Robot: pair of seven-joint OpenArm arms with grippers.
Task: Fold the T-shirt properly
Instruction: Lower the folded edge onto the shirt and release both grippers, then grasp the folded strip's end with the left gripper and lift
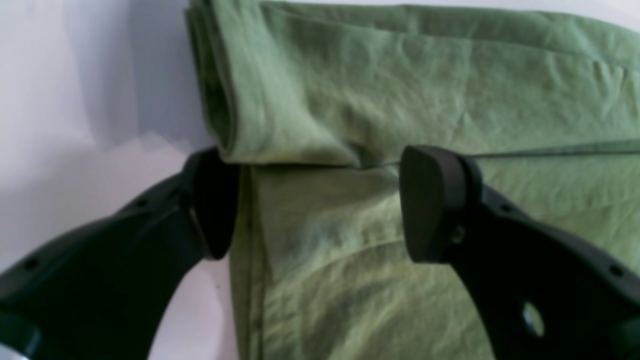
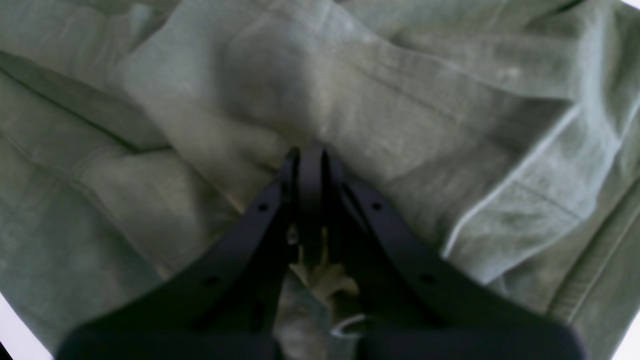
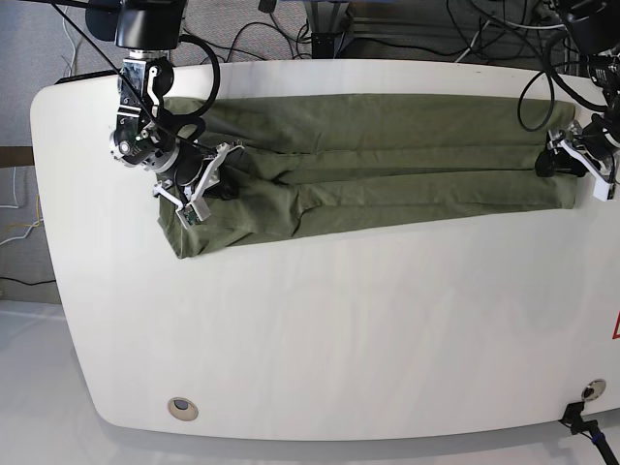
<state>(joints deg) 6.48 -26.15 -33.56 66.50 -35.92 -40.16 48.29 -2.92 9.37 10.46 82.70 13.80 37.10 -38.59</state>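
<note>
The olive-green T-shirt (image 3: 387, 165) lies folded lengthwise into a long band across the far half of the white table (image 3: 320, 329). My left gripper (image 3: 573, 155) is at the band's right end. In the left wrist view its jaws (image 1: 320, 200) stand wide open, astride the edge of the T-shirt (image 1: 400, 90), where a folded layer lies over a lower one. My right gripper (image 3: 205, 182) is at the band's left end. In the right wrist view the right gripper (image 2: 310, 155) is shut, with creased cloth of the T-shirt (image 2: 450, 125) bunched at its tips.
Cables (image 3: 407, 39) run behind the table's far edge. A round metal insert (image 3: 179, 408) sits near the front left corner, a small black clamp (image 3: 581, 418) at the front right corner, and a red mark (image 3: 614, 329) at the right edge.
</note>
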